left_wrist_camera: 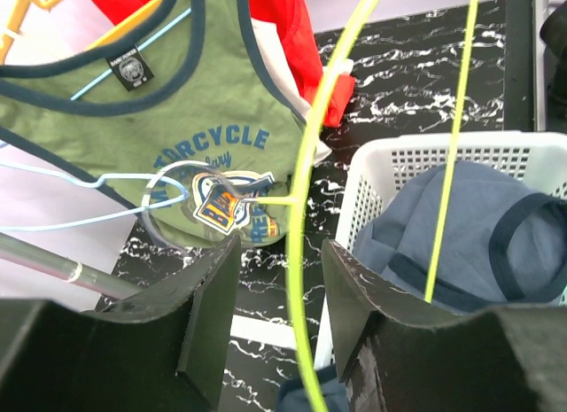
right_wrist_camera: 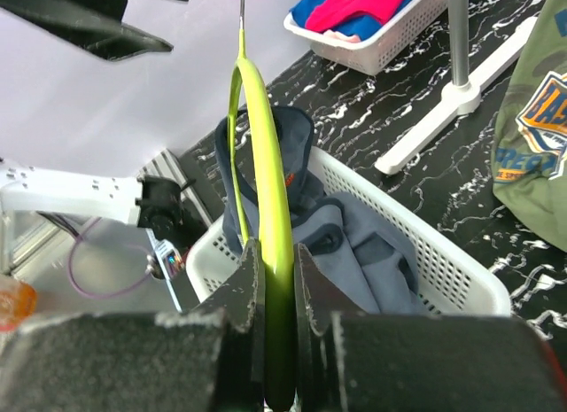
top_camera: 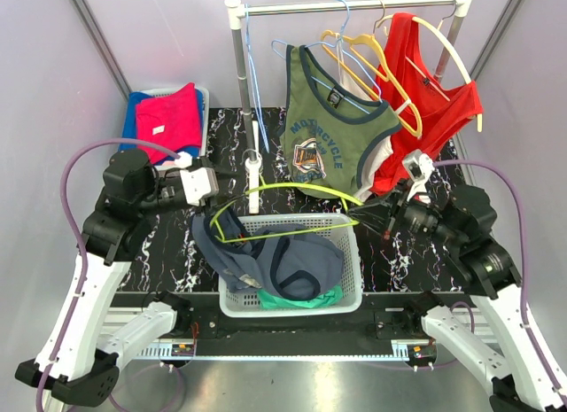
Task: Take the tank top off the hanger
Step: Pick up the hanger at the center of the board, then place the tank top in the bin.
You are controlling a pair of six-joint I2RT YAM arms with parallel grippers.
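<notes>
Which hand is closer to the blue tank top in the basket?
Left. The left hand hovers open just above the blue tank top draped over the white basket's left rim; the right hand, shut on the lime hanger, sits past its right side.

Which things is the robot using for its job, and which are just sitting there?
For the job:
- lime hanger
- blue-grey tank top
- left gripper, open beside the hanger
- right gripper, pinching the hanger

Just sitting there:
- white basket
- green tank top
- red tank top
- clothes rail
- pink top in the far bin
</notes>
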